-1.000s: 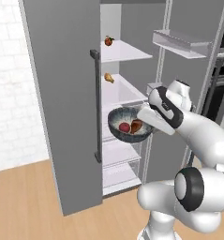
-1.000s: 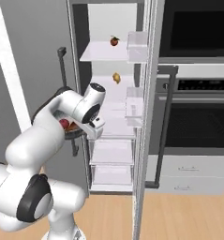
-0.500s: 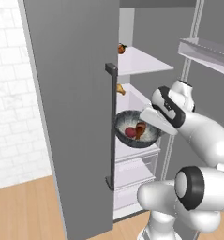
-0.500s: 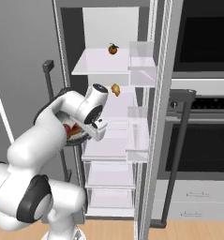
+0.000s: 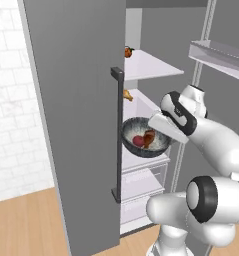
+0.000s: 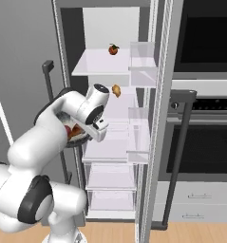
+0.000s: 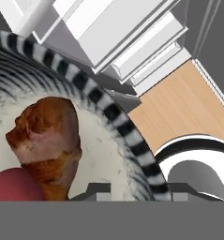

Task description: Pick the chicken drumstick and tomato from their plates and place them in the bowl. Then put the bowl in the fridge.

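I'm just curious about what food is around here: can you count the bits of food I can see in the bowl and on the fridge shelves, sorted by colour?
Red: 2, the tomato in the bowl and a red-orange fruit on the top shelf.
Reddish-brown: 1, the chicken drumstick in the bowl.
Yellow-tan: 1, a small item on the shelf below.
Total: 4.

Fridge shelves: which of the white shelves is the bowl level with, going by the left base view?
The third shelf from the top: the bowl sits just above it, below the shelf with the small yellow-brown item and the top shelf with the reddish fruit.
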{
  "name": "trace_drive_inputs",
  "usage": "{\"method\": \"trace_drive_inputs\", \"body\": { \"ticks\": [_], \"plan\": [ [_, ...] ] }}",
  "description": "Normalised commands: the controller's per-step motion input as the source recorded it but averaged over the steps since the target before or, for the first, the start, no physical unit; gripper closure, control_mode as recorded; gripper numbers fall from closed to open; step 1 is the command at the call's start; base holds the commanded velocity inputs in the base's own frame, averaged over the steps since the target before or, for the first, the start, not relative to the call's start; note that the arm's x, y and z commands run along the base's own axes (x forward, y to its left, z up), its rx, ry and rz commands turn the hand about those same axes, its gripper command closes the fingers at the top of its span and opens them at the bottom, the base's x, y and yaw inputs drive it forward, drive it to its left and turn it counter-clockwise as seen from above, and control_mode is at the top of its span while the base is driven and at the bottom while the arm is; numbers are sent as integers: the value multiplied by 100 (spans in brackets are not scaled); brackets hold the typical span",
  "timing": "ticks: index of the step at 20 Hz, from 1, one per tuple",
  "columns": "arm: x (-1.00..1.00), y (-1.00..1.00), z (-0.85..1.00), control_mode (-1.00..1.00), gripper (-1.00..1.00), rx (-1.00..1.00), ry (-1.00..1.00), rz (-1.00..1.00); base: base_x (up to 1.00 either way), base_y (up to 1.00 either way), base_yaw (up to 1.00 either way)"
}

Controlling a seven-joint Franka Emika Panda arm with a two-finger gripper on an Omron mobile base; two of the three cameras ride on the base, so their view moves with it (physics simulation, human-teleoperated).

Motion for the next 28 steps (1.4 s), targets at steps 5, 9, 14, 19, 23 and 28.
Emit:
{"method": "trace_drive_inputs", "body": {
  "ticks": [5,9,14,19,23,28],
  "plan": [
    [-32,-10,-8,-100,100,0,0,-6,-6,0,-1],
    [-20,-57,0,-100,100,0,0,-7,0,0,0],
    [-19,-36,22,-100,100,0,-1,-12,0,0,0],
    [80,-9,27,-100,100,-2,-1,-20,0,0,0],
    [78,-27,3,-100,100,-1,4,-33,0,0,0],
    [100,1,0,-100,100,0,0,-26,0,0,0]
  ]
}}
